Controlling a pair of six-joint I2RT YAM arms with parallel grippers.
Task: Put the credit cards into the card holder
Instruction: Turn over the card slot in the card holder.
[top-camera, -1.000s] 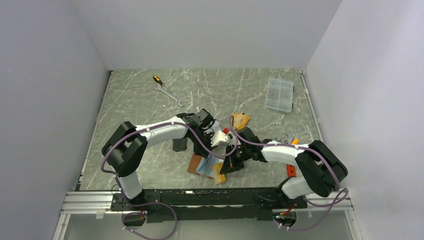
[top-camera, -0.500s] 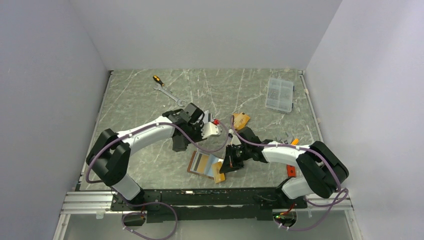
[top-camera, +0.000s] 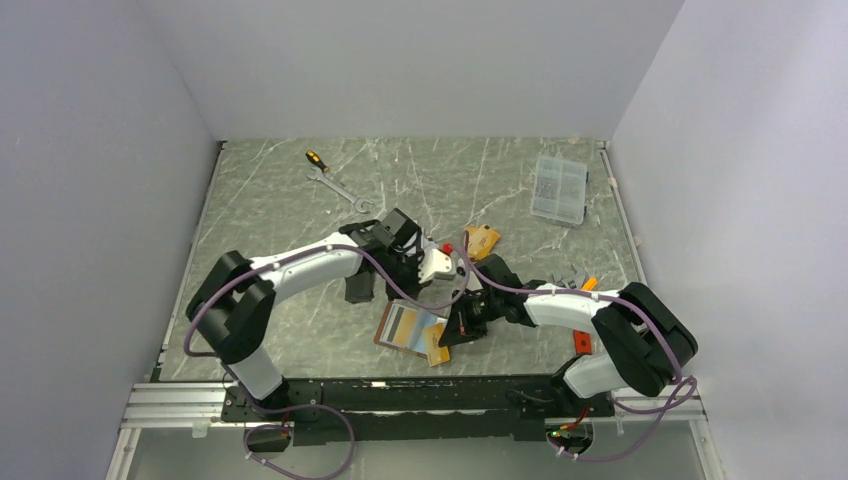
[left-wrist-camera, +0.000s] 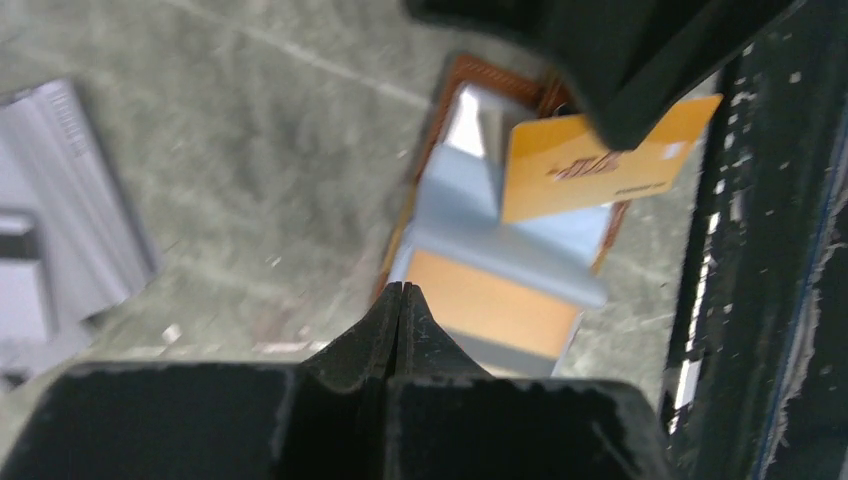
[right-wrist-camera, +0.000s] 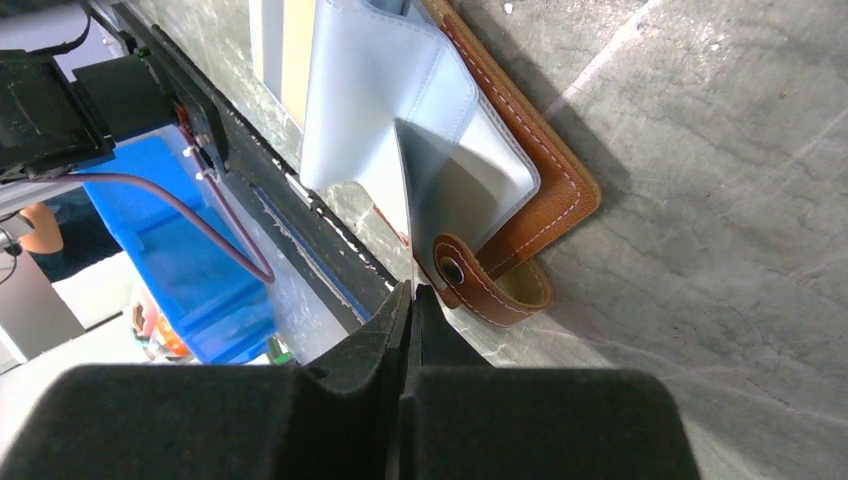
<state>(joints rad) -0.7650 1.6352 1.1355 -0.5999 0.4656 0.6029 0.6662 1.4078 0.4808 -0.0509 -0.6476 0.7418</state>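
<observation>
The card holder (top-camera: 398, 322) lies open near the table's front edge, brown leather outside (right-wrist-camera: 560, 190), pale clear sleeves inside (left-wrist-camera: 520, 245). One gold-orange credit card sits in a sleeve (left-wrist-camera: 490, 305). My right gripper (top-camera: 456, 330) is shut on another gold-orange credit card (left-wrist-camera: 600, 150), held over the holder's right side; this card (top-camera: 438, 347) juts toward the front edge. In the right wrist view, the held card shows only edge-on between the fingers (right-wrist-camera: 411, 292). My left gripper (top-camera: 436, 275) hangs just behind the holder, shut (left-wrist-camera: 402, 290) and holding nothing.
A further gold-orange card (top-camera: 482, 240) lies behind the grippers. A black pouch (top-camera: 358, 288) sits left of the holder. A wrench (top-camera: 340, 188) and screwdriver (top-camera: 315, 158) lie at the back left, a clear parts box (top-camera: 560, 188) at the back right.
My left gripper pulled back from over the card holder, uncovering it, then came partway forward and right again. The right gripper and its card have barely moved.
</observation>
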